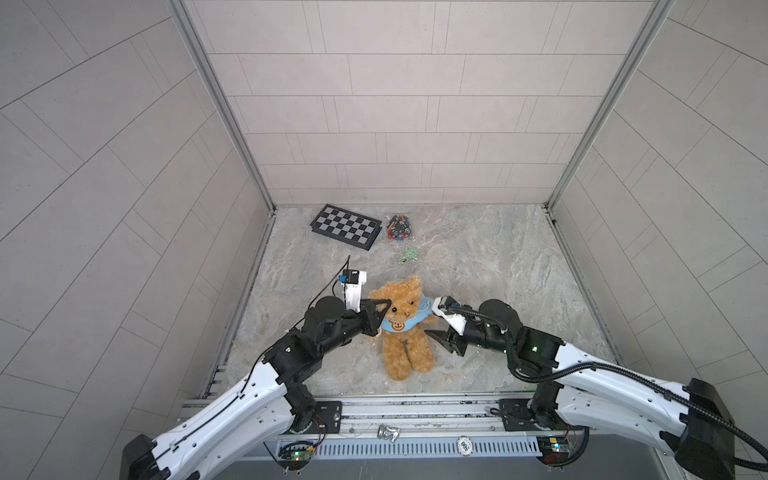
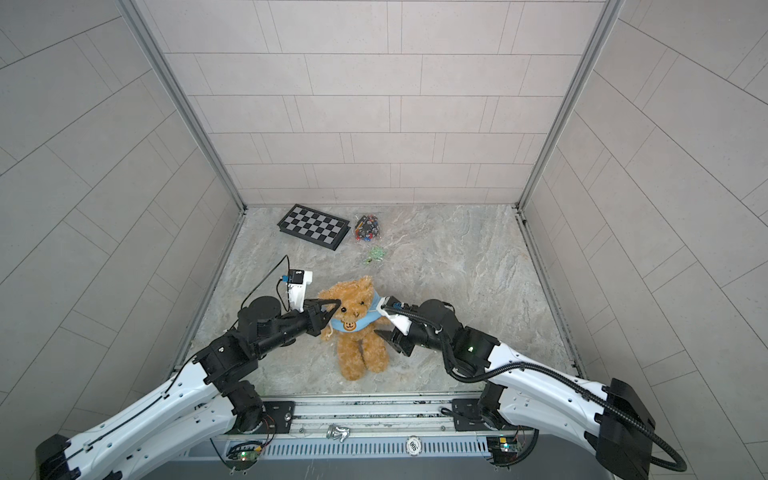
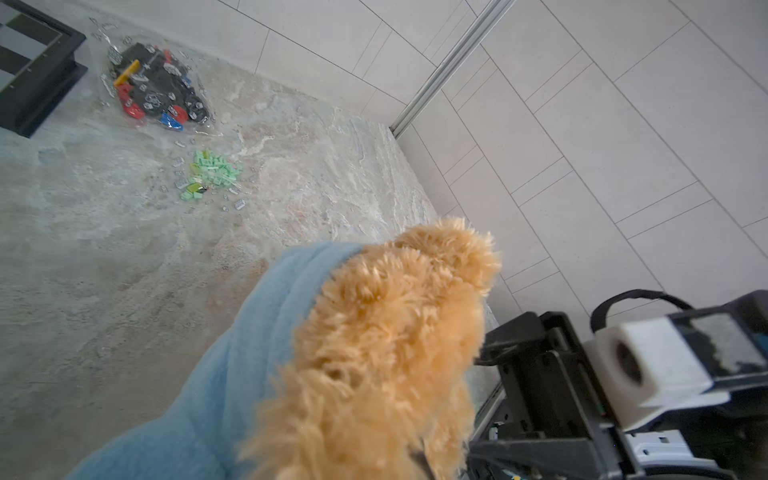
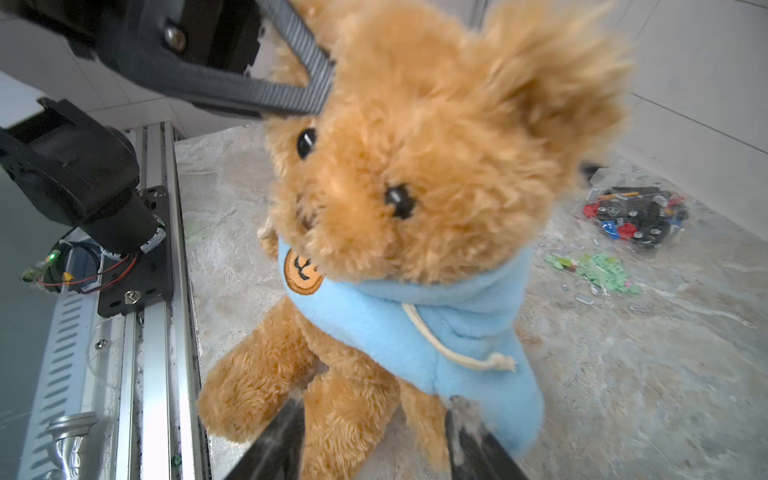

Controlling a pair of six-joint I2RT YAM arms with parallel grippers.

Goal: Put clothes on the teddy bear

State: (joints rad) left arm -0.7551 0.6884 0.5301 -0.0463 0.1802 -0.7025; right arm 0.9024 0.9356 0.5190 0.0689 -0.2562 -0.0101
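The golden-brown teddy bear sits upright near the front of the stone floor, seen in both top views. A light blue hoodie is bunched round its neck, with the bear-face patch under its chin. My left gripper is shut on the fur at the side of the bear's head, by its ear; its ribbed fingers show in the right wrist view. My right gripper stands open at the bear's other side. Its jaws straddle a plush limb below the hoodie's hem and hold nothing.
A folded chessboard, a clear bag of dark small parts and a scatter of green bricks lie at the back. An aluminium rail carrying both arm bases runs along the front. Tiled walls close in three sides.
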